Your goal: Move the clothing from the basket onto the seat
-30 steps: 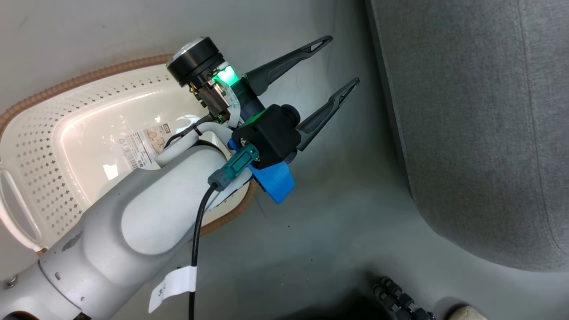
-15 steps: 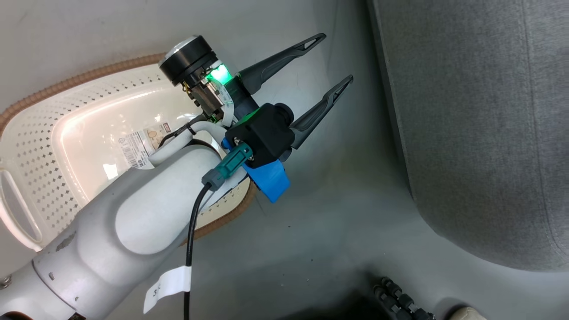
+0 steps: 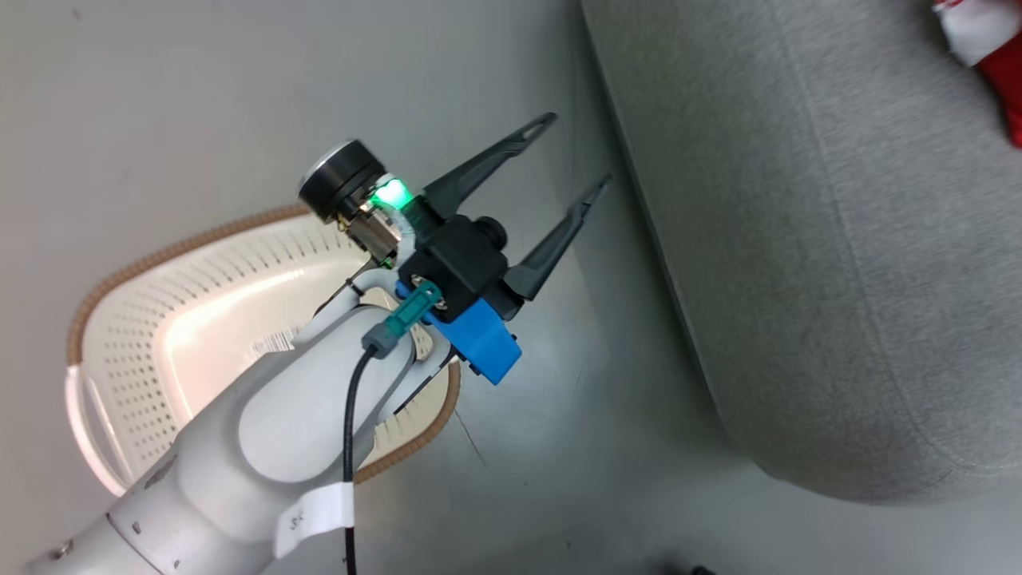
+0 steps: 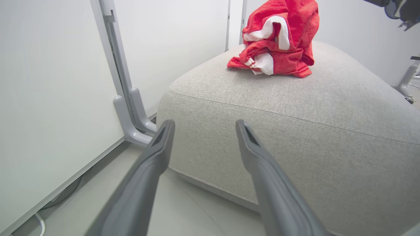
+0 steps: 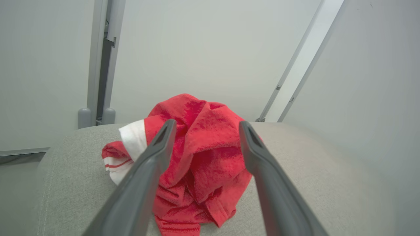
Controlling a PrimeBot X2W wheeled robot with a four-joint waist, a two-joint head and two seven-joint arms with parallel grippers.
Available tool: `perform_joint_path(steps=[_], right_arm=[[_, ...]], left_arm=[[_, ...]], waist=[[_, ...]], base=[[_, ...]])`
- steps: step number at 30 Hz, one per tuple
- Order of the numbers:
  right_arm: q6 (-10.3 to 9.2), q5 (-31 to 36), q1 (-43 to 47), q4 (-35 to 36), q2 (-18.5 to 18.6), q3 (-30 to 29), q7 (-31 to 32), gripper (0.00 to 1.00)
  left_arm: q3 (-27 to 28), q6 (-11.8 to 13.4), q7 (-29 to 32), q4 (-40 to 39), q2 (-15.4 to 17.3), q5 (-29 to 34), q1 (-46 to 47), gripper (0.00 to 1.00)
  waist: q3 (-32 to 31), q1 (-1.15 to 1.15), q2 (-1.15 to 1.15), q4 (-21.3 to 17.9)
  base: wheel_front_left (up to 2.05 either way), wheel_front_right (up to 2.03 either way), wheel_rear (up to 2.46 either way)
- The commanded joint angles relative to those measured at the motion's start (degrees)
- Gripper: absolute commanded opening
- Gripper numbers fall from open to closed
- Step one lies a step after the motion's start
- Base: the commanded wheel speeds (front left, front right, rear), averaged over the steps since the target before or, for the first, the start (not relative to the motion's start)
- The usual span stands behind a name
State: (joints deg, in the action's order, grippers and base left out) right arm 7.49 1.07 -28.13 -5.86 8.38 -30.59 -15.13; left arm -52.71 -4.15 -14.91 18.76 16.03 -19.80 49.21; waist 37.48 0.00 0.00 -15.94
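Head view: left claw (image 3: pixel 579 149) wide, empty, basket (image 3: pixel 136 359) behind it. Right wrist view: right claw (image 5: pixel 207 123) spread wide, red clothing (image 5: pixel 203 147) heaped on seat (image 5: pixel 311 170) beyond fingertips.

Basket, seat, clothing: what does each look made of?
Basket: looks like moulded plastic, glossy cream, punched with small holes. Its brown rim has a woven look, possibly plastic too. Seat: light grey woven upholstery, matte, with stitched seams. Clothing: soft red fabric with white trim and a slightly fuzzy surface, crumpled in loose folds. Exact fibre unclear.
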Motion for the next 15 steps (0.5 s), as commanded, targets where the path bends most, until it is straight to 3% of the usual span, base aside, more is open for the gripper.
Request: perform_joint_path(steps=[1, 10, 15], right_arm=[[0.01, 0.1, 1.5, 0.7, -0.2, 0.9, 0.0, 1.00], [0.00, 0.5, 5.9, 4.7, -1.2, 11.7, 0.0, 1.00], [0.01, -0.3, 8.0, 3.9, -1.7, 17.6, 0.0, 1.00]], left_arm=[[0.8, 0.5, -0.3, 0.4, -0.2, -0.5, -1.2, 1.00], [13.4, 4.8, -0.3, -2.0, -1.2, -1.6, -10.6, 1.00], [21.4, 5.5, -0.3, -3.6, -2.1, -0.5, -16.2, 1.00]], waist=[[-5.0, 0.00, 0.00, 0.5], [-14.6, 0.00, 0.00, 4.7], [-19.2, 0.00, 0.00, 8.1]], base=[[0.00, 0.00, 0.00], [0.00, 0.00, 0.00], [0.00, 0.00, 0.00]])
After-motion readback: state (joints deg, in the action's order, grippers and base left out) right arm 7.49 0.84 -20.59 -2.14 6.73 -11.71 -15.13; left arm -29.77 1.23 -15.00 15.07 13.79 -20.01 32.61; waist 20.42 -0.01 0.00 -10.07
